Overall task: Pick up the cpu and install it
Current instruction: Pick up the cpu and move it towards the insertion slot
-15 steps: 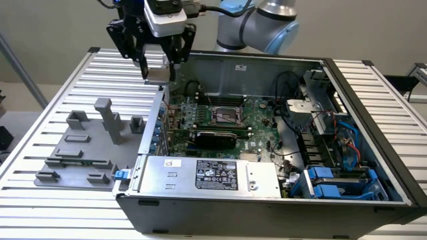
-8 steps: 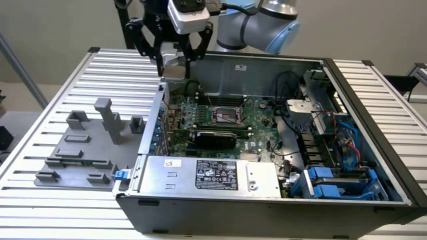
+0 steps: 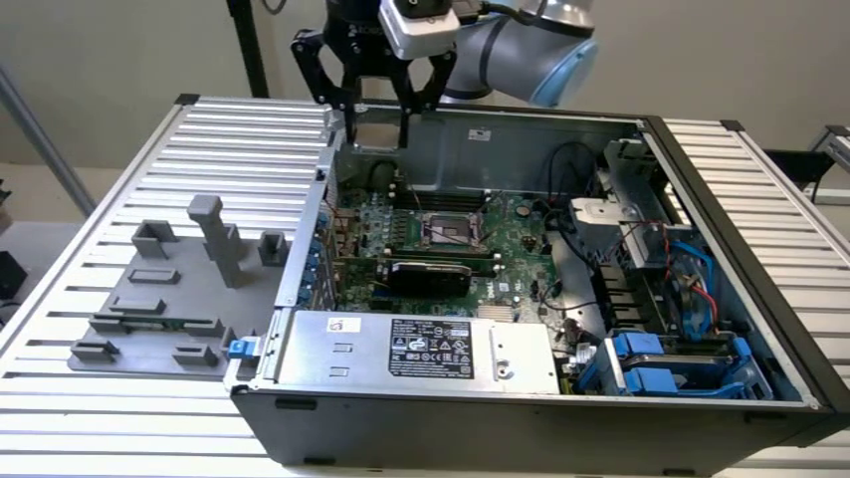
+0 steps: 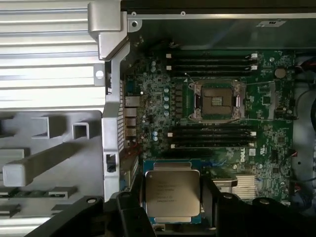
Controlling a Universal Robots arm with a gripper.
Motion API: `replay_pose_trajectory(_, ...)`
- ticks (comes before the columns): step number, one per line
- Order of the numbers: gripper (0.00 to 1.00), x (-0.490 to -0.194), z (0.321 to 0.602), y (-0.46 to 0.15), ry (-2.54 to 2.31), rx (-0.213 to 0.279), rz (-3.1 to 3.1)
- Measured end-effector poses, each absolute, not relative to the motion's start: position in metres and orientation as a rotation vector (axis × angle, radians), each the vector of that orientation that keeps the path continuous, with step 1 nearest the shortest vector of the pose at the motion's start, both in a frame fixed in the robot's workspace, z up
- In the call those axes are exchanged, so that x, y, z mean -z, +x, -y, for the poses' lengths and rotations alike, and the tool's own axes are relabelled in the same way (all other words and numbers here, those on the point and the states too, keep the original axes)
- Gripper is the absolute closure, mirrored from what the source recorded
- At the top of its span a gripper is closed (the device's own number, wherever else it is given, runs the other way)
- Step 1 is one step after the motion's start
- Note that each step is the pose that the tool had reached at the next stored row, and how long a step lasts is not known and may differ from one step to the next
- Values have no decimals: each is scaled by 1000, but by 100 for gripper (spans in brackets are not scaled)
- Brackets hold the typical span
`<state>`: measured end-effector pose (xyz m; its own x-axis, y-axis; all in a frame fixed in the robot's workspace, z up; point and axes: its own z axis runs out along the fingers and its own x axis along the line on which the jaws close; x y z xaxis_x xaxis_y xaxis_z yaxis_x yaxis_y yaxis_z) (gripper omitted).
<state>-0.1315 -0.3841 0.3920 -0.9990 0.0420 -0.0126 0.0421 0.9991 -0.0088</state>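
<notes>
The cpu (image 4: 173,195), a flat square chip with a silver-beige metal top and printed text, sits between my gripper's (image 4: 173,198) black fingers (image 4: 134,200), which are shut on its two opposite edges. In the exterior view my gripper (image 3: 378,112) hangs above the back rim of the open computer case (image 3: 531,118), toward the exterior view's left. The motherboard socket (image 4: 217,101) lies open with its metal frame around a bare contact field, and I see it as the socket (image 3: 452,231) in the middle of the green board, lower than and apart from the gripper.
A grey power supply box (image 3: 412,349) fills the case's front. Black memory slots (image 4: 212,61) flank the socket. A drive cage with blue clips (image 3: 664,363) stands at the exterior view's right. A grey fixture plate with upright blocks (image 3: 173,289) lies outside the case.
</notes>
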Motion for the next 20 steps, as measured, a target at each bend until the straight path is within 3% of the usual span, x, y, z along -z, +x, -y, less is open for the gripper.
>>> replay_pose_trajectory(20, 45, -367, 322, -67, 66, 14, -3128)
